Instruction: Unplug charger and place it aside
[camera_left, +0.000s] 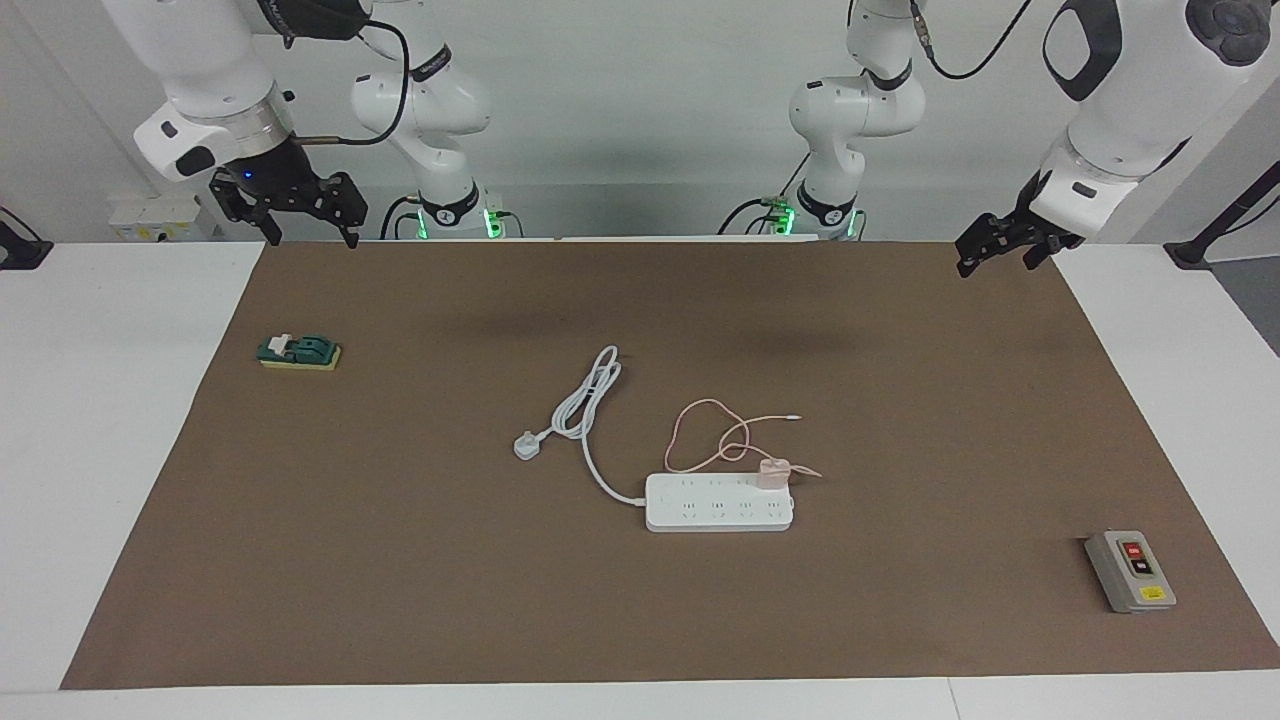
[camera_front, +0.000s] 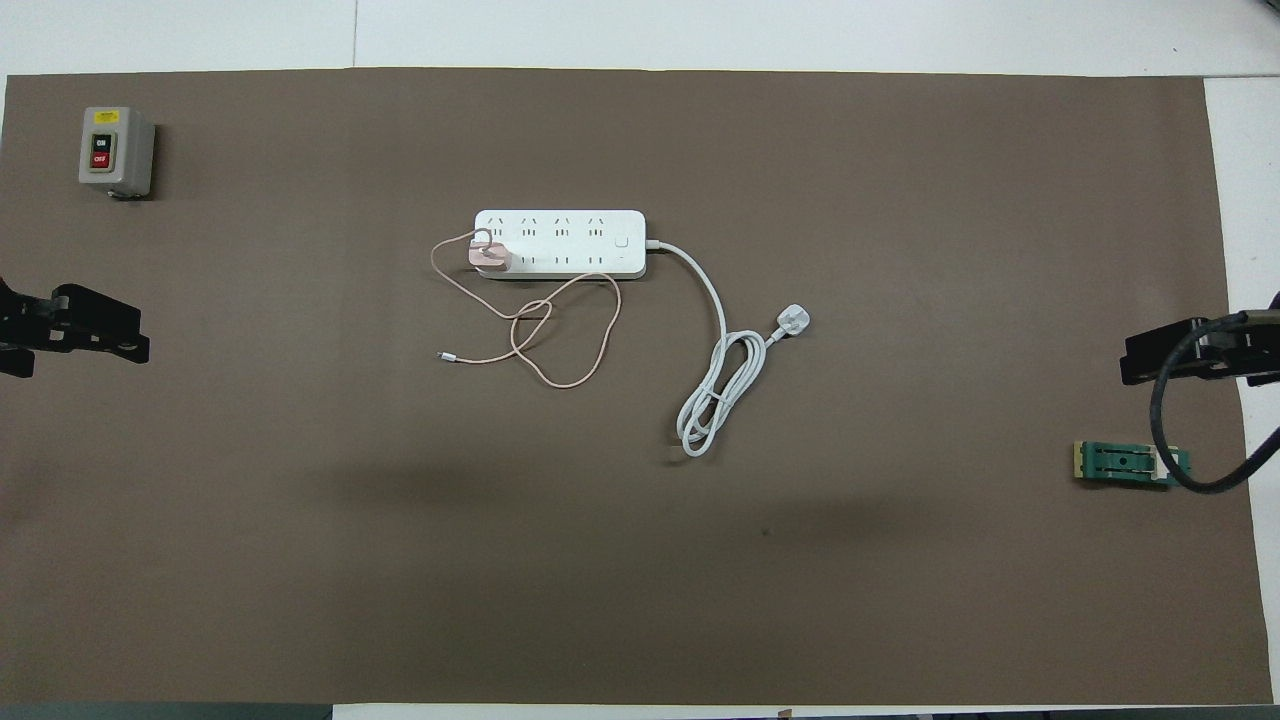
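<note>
While both arms wait raised at the table's ends: charger (camera_left: 773, 472), plugged into the power strip (camera_left: 720, 503) at its end toward the left arm, pink cable (camera_left: 712, 432) looped nearer the robots. Left gripper (camera_left: 1003, 249), jaws wide, the closer; right gripper (camera_left: 290, 205) wide, empty.

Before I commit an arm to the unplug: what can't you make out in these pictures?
- Charger prongs: both views, hidden in the power strip.
- Left hand: overhead view, cut by the frame edge.
- Grey box button lettering: both views, too small.
- Right hand: overhead view, cut by the frame edge.
</note>
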